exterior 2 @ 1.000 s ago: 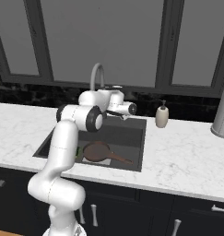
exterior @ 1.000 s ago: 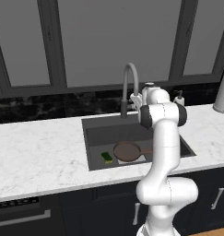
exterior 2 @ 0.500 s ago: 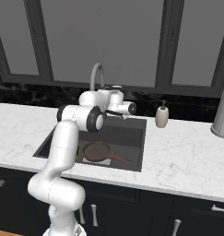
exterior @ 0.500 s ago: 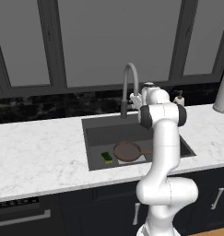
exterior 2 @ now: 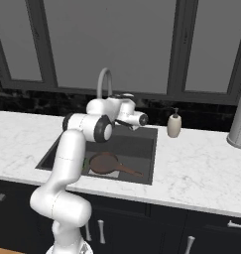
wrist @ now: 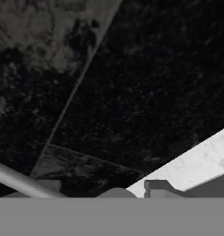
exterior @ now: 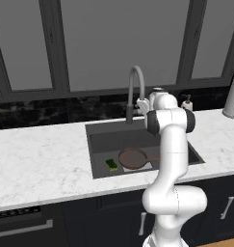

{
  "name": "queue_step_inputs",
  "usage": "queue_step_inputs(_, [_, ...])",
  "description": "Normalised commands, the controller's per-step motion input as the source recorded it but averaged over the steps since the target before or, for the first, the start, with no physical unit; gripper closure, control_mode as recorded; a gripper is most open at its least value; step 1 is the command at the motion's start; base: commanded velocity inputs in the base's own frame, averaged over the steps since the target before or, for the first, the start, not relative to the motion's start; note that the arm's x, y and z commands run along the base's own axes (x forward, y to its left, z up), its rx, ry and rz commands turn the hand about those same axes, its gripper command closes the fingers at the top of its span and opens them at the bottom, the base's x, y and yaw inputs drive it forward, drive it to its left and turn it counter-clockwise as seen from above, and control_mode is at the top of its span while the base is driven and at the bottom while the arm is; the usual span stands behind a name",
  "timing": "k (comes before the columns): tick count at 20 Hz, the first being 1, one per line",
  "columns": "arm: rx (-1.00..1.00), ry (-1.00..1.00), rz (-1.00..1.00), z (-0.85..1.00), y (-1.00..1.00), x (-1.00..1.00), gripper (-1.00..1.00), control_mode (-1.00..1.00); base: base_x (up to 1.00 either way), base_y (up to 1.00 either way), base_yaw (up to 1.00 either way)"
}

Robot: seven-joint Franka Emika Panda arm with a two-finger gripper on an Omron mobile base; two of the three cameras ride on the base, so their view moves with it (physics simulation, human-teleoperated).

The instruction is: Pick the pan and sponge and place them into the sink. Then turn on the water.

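Pan [exterior: 133, 157] and sponge [exterior: 111, 164] lie side by side on the floor of the sink [exterior: 101, 140], sponge to the pan's left in the left base view. Gripper [exterior: 141, 104] sits at the faucet [exterior: 134, 87] base, behind the basin; jaw width cannot be told. Soap bottle [exterior 2: 174, 124] stands on the worktop [exterior 2: 201, 163].

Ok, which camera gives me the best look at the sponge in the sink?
The left base view: the sponge lies unobstructed on the sink floor, left of the pan. In the right base view the arm hides nearly all of it. The hand view faces the dark backsplash.
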Motion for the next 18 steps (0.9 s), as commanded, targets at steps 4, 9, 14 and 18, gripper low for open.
queue_step_inputs(4, [0.17,0.03,-0.07,0.0,-0.01,0.06,1.0,-1.0,0.0,0.0,0.0])
queue_step_inputs(9, [0.27,0.11,-0.1,0.0,-0.05,0.11,1.0,-1.0,0.0,0.0,0.0])
queue_step_inputs(14, [0.37,0.11,-0.23,0.0,-0.27,0.14,1.0,-1.0,0.0,0.0,0.0])
queue_step_inputs(18, [0.39,0.06,-0.36,0.0,-0.4,0.04,1.0,-1.0,0.0,0.0,0.0])
